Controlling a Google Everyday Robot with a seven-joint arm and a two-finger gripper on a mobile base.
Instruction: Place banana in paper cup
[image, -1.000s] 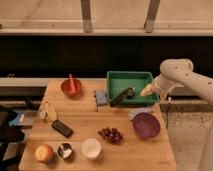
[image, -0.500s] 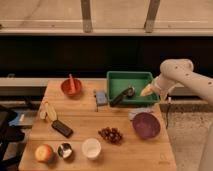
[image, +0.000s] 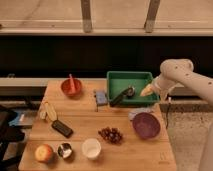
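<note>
Nothing has moved since the earlier frames: the arm stays where it was and every object lies as before. Along the near edge of the worktop (image: 85, 117) stand, from left to right, a red-yellow apple (image: 44, 152), a shiny metal cup (image: 64, 150) and the paper cup (image: 91, 148), white and upright with its mouth open to the top. Just behind it lies a cluster of dark grapes (image: 111, 134), and to the right a purple bowl (image: 146, 125). On the left side a flat black device (image: 62, 128) lies slantwise. The banana (image: 47, 111) lies just beyond it, near the left edge and well apart from the paper cup. Its long axis runs roughly near to far, the near end leaning a little to the right (which end is the stem cannot be told). Farther back sit a small blue object (image: 101, 96), a red bowl (image: 71, 87) with a utensil in it, and a green tray (image: 129, 80) holding a black-handled tool (image: 122, 95). The claw (image: 146, 91) hangs at the tray's right rim, far from the banana; whether it is open or closed cannot be told.
</note>
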